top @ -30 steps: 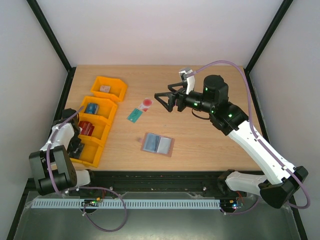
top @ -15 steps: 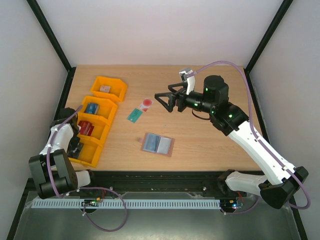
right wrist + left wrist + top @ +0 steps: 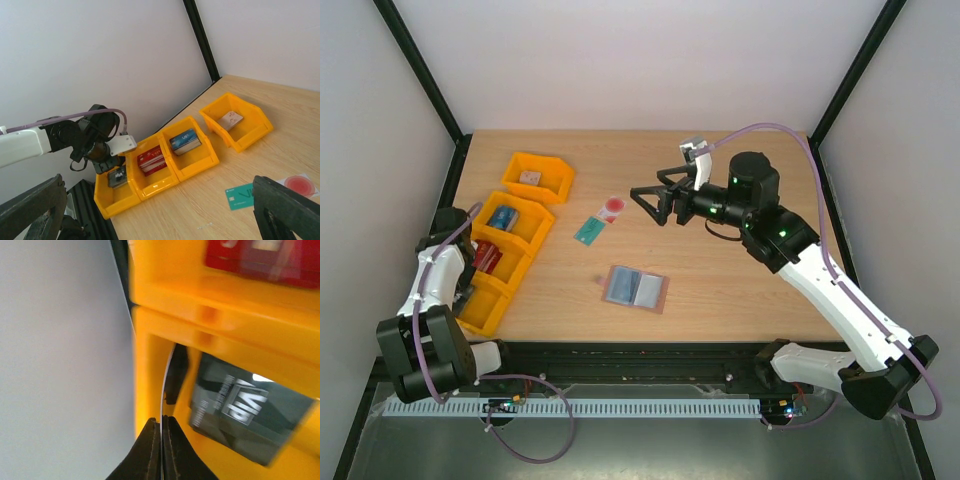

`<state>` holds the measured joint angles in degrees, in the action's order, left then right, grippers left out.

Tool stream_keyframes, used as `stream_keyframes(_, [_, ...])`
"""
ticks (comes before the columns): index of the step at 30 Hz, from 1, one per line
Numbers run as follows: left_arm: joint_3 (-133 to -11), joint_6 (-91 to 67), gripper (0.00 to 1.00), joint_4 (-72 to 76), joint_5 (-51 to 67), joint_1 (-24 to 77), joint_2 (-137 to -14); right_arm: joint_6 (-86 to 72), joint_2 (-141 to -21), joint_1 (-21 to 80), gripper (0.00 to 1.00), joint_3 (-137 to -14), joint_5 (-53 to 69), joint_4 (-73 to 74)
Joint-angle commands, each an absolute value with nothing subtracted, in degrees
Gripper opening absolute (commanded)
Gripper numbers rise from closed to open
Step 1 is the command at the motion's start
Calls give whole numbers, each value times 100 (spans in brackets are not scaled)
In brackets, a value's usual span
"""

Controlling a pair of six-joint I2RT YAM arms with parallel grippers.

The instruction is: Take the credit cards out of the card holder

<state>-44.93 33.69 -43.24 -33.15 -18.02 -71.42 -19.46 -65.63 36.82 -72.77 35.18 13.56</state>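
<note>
The card holder [image 3: 635,288] lies open on the table, grey-blue inside up. The teal-green card [image 3: 589,231] and the pale card with a red round mark [image 3: 612,208] lie flat on the wood behind it, both outside the holder. Both also show in the right wrist view, the teal card [image 3: 242,196] and the pale card [image 3: 300,184]. My right gripper [image 3: 655,205] is open and empty, hovering just right of the pale card. My left gripper [image 3: 470,285] is in the nearest orange bin. Its fingers [image 3: 150,440] are shut on a thin card seen edge-on [image 3: 167,380].
A row of orange bins [image 3: 515,222] stands at the left, holding stacks of cards: dark grey [image 3: 245,410], red [image 3: 150,161], blue [image 3: 185,141] and pale [image 3: 231,120]. The black frame edge [image 3: 455,190] and the wall are close to the left arm.
The left arm's wrist has moved toward the far left, and the nearest orange bin has shifted left with it. The right arm, cards and holder have not moved.
</note>
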Motion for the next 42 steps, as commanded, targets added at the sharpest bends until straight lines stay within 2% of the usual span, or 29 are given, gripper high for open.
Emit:
stream_keyframes(1, [-4621,3351,2,-4449,-3290,-1822,-6999,-1881,-6434,3674,99,-7220,3509,1375])
stream_keyframes(7, [-4943,3315,2,-5001,-2730,-1791,-6682,-1873,-6420,3674,99,-7210,3515,1370])
stream_keyframes(14, [-4953,4088,2,-5034,-1937,-1869,-6533,-1805,-6293,3674,99,-7181,3531,1455])
stream_keyframes(20, [-6582,4220,2,-5840,-1580,-1881,-6467,-1925,-6170,3674,99,-6992,3667,1162])
stream_keyframes(22, [-7465,4150,2,-6353,-768,-1872,-6524,-2006,-6278,3674,99,-6949,3826,1010])
stream_keyframes(26, [-9052,3868,2,-7300,2071,-1666,-6780,-2404,-6663,3699,99,-6824,4360,446])
stream_keyframes(30, [-9853,3105,2,-7182,4390,-1274,-6772,-2935,-6994,3953,99,-6588,4533,-747])
stream_keyframes(34, [-9821,1562,2,-5670,5833,-1062,-6381,-3526,-7312,4279,100,-6400,4520,-2418])
stream_keyframes(38, [-9728,-277,2,-4316,7468,-921,-6345,-4165,-7710,4457,97,-6381,4497,-4028])
stream_keyframes(42, [-9090,-2137,2,-2640,7849,-578,-6229,-4771,-8199,4562,90,-6610,4707,-5054])
